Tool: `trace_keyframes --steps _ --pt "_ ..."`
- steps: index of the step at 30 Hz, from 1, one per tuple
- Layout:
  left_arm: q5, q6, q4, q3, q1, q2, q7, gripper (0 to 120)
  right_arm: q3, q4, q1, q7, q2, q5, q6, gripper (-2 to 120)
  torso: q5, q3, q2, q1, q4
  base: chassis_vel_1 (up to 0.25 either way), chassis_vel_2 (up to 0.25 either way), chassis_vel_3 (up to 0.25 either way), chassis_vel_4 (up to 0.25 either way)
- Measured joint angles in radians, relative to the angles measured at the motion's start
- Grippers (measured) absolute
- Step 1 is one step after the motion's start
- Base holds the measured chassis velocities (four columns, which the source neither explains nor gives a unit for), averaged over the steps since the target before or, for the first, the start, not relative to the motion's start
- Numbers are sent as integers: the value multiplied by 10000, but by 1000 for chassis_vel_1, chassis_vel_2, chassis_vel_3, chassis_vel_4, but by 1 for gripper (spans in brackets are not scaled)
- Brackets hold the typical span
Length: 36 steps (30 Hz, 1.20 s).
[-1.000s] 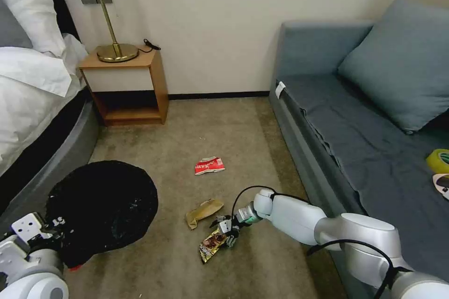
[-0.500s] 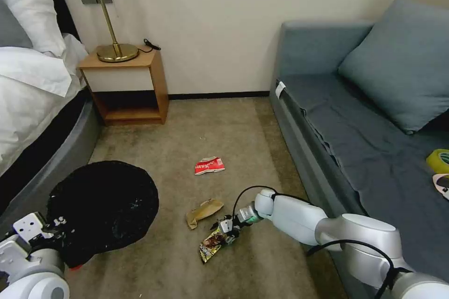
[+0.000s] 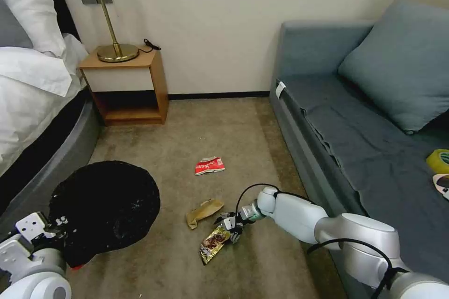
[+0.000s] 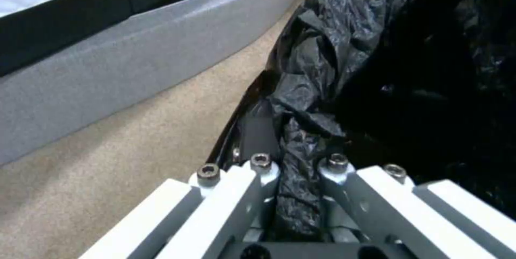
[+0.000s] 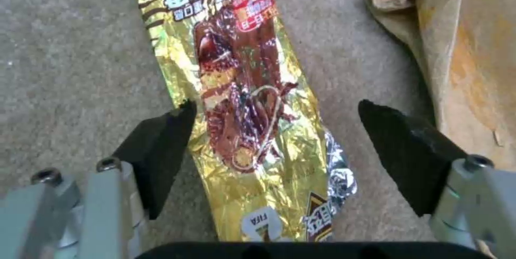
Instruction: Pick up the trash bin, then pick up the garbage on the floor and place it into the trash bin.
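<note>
Lowered right gripper (image 5: 274,138) straddles, unclenched, one of three garbage pieces (image 3: 214,242); left gripper (image 4: 298,170) apparently clamps trash bin (image 3: 105,208).

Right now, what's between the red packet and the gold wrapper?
The brown paper wrapper lies on the carpet between the red packet and gold wrapper, in the head view.

Spread tool (image 5: 274,130) astride gold wrapper (image 5: 247,102) on carpet (image 5: 70,57)

Glossy crinkled foil snack wrapper (image 5: 242,102); matt creased brown paper wrapper (image 5: 457,49); short-pile carpet (image 3: 187,131); crinkly black plastic bag (image 4: 344,49)
</note>
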State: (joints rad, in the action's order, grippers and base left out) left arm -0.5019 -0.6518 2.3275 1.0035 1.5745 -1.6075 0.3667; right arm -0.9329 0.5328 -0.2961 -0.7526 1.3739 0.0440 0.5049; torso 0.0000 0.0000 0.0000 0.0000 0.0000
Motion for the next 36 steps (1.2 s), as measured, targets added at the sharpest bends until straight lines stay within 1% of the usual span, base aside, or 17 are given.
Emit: trace_keyframes --steps 16,18,19,21,22,23,25,26,30,31,32,35,36 --pt "37 69 -30 -23 38 -6 -15 3 320 -593 -250 23 261 -297 60 79 0 0 0 0 0 0 0 0 0" --pt "38 75 -33 -19 39 -6 -16 3 320 -596 -252 23 264 -300 72 77 0 -1 0 0 0 0 0 0 0" --pt "40 81 -35 -9 34 -6 -17 3 321 -598 -252 19 265 -304 92 73 0 0 0 0 0 0 0 0 0" --pt "40 82 -36 -6 32 -6 -17 3 321 -598 -252 16 266 -303 97 73 0 0 0 0 0 0 0 0 0" --pt "41 83 -36 -5 28 -6 -17 3 321 -598 -253 9 265 -304 106 67 0 0 0 0 0 0 0 0 0" --pt "41 83 -36 -4 23 -6 -18 3 320 -598 -252 3 265 -296 113 59 0 0 0 0 0 0 0 0 0" --pt "43 86 -36 -5 18 -6 -17 3 318 -596 -254 -5 254 -286 125 50 0 0 0 0 0 0 0 0 0" --pt "43 86 -36 -5 18 -6 -17 3 318 -596 -254 -5 254 -286 125 50 0 0 0 0 0 0 0 0 0" --pt "64 89 -46 -45 -20 -6 -18 3 327 -567 -257 -7 211 -267 168 33 0 0 0 0 0 0 0 0 0" --pt "70 89 -58 -50 -30 -6 -17 3 329 -548 -256 -11 191 -257 181 27 0 0 0 0 0 0 0 0 0" --pt "70 89 -58 -50 -30 -6 -17 3 329 -548 -256 -11 191 -257 181 27 0 0 0 0 0 0 0 0 0" --pt "85 90 -87 -61 -36 -6 -17 3 338 -494 -254 -83 133 -186 220 13 0 0 0 0 0 0 0 0 0" --pt "85 90 -87 -61 -36 -6 -17 3 338 -494 -254 -83 133 -186 220 13 0 0 0 0 0 0 0 0 0"
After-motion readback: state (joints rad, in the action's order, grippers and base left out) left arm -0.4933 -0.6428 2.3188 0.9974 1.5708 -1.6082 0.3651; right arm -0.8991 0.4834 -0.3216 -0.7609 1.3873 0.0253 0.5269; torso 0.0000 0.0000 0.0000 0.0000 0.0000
